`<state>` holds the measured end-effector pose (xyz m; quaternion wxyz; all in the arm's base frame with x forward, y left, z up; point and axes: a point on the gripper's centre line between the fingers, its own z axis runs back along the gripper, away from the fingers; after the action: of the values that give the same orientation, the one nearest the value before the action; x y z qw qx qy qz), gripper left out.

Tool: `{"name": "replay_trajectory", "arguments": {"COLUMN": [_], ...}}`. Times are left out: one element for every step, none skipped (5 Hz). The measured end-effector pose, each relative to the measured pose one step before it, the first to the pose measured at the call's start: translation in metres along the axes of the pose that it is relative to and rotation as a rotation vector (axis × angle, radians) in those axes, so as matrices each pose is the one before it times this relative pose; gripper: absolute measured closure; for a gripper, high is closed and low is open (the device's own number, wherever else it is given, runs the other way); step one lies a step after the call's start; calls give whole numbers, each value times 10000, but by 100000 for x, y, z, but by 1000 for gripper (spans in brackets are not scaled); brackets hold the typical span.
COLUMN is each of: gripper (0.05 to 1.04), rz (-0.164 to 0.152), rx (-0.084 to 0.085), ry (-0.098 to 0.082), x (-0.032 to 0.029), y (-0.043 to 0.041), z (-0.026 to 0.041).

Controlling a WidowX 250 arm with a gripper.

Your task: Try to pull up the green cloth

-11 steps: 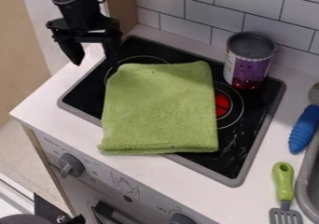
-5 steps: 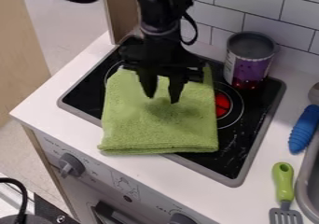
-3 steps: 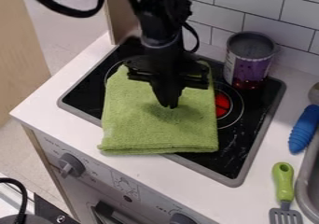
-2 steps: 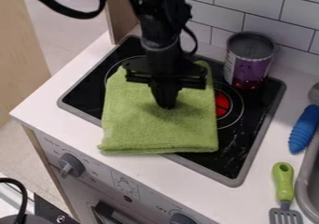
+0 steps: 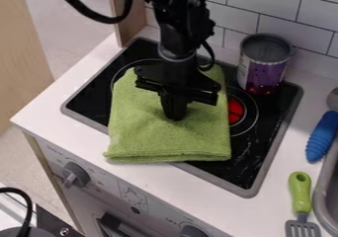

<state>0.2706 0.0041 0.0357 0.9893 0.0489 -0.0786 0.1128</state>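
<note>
We observe the black gripper (image 5: 176,117) over the middle of the green cloth (image 5: 155,142), its fingers drawn narrow and together, tips at the cloth's upper surface; whether a fold is pinched between them we cannot tell. We record the cloth lying folded and flat on the black cooktop (image 5: 245,164), its front edge over the cooktop's rim, with the purple can (image 5: 264,70) standing near its back right corner.
</note>
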Motion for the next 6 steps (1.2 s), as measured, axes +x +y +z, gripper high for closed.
{"name": "replay_trajectory", "arguments": {"gripper": [1031, 1031, 1031, 1031, 1031, 1031], "rz": [-1049, -1160, -723, -1101, -1915, -1377], "rx": [-245, -205, -11, 268, 307, -8], "ry": [-322, 413, 477, 305, 159, 11], "x": [-32, -1458, -655, -341, 406, 228], "y": [926, 1263, 1018, 588, -179, -504], "z": [20, 319, 103, 137, 120, 0]}}
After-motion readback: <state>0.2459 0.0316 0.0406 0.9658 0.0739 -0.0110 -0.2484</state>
